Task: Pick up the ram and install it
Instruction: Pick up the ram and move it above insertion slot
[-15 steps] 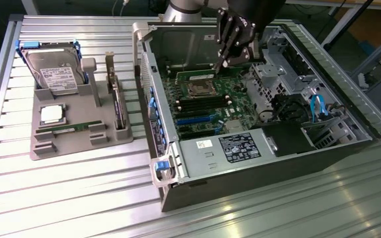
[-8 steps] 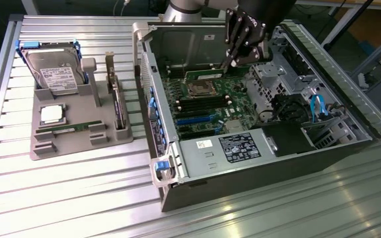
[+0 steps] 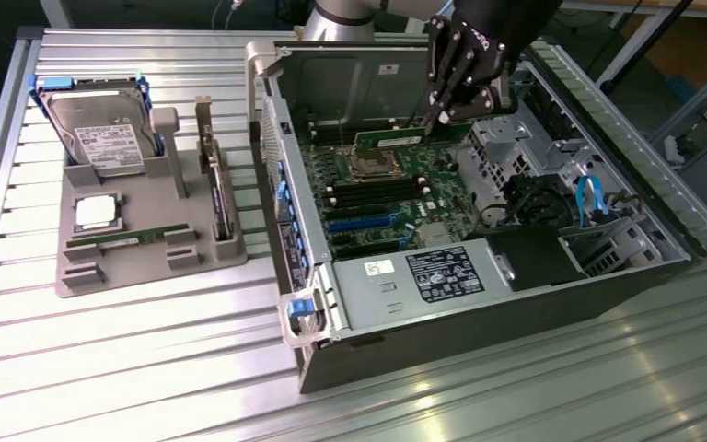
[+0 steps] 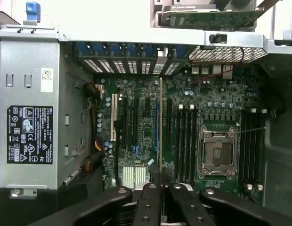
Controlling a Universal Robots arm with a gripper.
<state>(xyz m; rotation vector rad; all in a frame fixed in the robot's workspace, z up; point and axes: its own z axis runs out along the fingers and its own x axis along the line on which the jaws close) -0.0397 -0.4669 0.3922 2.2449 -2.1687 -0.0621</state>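
- The ram (image 3: 409,138) hangs in the upper centre of the exterior view, inside the open computer case (image 3: 477,331) and just over the motherboard (image 3: 390,203). It is held level with its long edge down, I'd guess so that the contact edge faces the board.
- The gripper (image 3: 455,115) is clamped on it from above, its fingers (image 4: 150,202) pinching the flat faces, which leaves the lower edge free.
- From the wrist the stick shows edge-on, running parallel to the dark memory slots (image 4: 183,141) beside the open CPU socket (image 4: 216,151). I can't tell whether it touches a slot.
- A second stick (image 3: 126,238) stands on its long edge in the grey tray (image 3: 121,276) at the left of the exterior view. It sits with the CPU chip (image 3: 96,212) and hard drive (image 3: 96,129), well apart from the case.
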